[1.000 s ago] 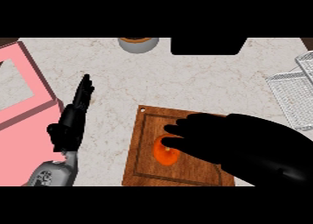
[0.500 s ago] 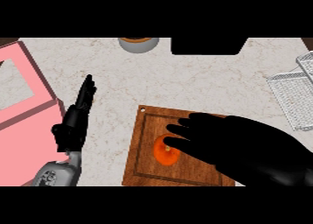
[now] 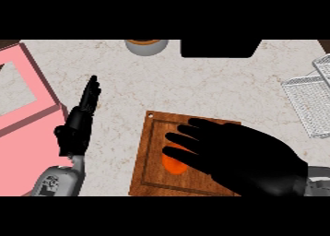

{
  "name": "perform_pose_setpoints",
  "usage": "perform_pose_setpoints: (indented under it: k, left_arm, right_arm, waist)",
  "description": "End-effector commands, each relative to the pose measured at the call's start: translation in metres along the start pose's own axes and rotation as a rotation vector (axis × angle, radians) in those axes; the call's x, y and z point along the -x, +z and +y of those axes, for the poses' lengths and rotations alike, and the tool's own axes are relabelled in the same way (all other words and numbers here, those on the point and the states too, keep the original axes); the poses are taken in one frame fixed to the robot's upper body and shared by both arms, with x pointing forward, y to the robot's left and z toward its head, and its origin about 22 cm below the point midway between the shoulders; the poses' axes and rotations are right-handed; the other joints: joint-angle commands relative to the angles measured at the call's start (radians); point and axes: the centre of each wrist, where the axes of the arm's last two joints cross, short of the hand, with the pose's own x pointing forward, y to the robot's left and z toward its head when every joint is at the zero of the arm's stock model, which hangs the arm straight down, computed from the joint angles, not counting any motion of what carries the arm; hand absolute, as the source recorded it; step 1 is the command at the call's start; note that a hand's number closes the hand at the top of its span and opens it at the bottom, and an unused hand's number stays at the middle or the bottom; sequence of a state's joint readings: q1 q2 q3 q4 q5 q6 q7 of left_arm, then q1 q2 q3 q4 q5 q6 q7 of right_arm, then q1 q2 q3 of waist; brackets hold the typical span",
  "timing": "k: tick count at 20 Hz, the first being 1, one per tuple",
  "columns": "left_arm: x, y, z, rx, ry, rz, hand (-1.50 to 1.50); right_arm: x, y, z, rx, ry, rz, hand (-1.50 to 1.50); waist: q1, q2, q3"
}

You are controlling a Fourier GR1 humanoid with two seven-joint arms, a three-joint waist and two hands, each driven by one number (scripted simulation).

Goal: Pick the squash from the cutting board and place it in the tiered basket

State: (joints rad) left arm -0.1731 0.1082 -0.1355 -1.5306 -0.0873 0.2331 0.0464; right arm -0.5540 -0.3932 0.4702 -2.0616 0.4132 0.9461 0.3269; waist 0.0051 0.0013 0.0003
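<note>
My right hand (image 3: 243, 156) lies over the cutting board (image 3: 149, 177), its black fingers spread a little and stretched toward 10 o'clock, and it hides most of the squash (image 3: 173, 165). Only an orange sliver of the squash shows beneath the fingers, on the left half of the board. I cannot tell from this steep angle whether the fingers touch it or hang above it. The board's lower right corner is lost under my palm and wrist.

At 3 o'clock, the white wire tiered basket (image 3: 309, 103) is cut off by the frame's edge, well apart from the board. Only parts of two mesh trays are visible.

At 12 o'clock a grey cup (image 3: 146, 47) with something orange-brown inside is sliced by the frame's top edge, and a black block (image 3: 220, 48) sits just beside it, too dark to identify.

My left hand (image 3: 79, 124) rests at 9 o'clock on the speckled bench (image 3: 195, 83), fingers straight, pressed together, pointing to 12 o'clock. A pink slab (image 3: 18, 152) runs off the left edge.
</note>
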Motion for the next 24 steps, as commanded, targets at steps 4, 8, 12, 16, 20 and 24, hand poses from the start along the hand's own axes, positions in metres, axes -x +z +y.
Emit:
perform_pose_setpoints:
  k: [4, 8, 12, 16, 20, 24]
  left_arm:
    - [0.023, 0.005, 0.01, -0.017, 0.007, 0.0, 0.0]
    - [0.003, 0.022, -0.014, 0.002, 0.018, 0.007, 0.0]
    - [-0.002, 0.027, 0.007, -0.016, 0.006, -0.009, 0.0]
    - [-0.003, 0.019, -0.002, -0.005, 0.016, -0.005, 0.0]
    - [-0.005, 0.022, -0.006, -0.01, 0.01, -0.009, 0.0]
    - [-0.001, 0.028, -0.001, 0.006, 0.005, 0.002, 0.0]
  right_arm:
    - [0.007, -0.014, 0.027, 0.027, 0.02, 0.074, -1.5]
    - [0.013, -0.021, 0.033, 0.031, -0.018, 0.115, -1.5]
    - [0.035, -0.026, 0.025, -0.012, -0.046, 0.093, -1.5]
    - [0.045, -0.049, 0.043, -0.024, -0.046, 0.082, -1.5]
    - [0.041, -0.053, 0.058, -0.012, -0.065, 0.039, -1.5]
    - [0.041, -0.038, 0.043, -0.023, -0.078, 0.029, -1.5]
  waist:
    - [-0.004, 0.0, 0.0]
    - [-0.003, -0.002, 0.0]
    - [0.0, -0.002, 0.0]
    - [0.001, -0.001, 0.0]
    - [0.0, -0.002, 0.0]
    - [-0.002, -0.003, 0.0]
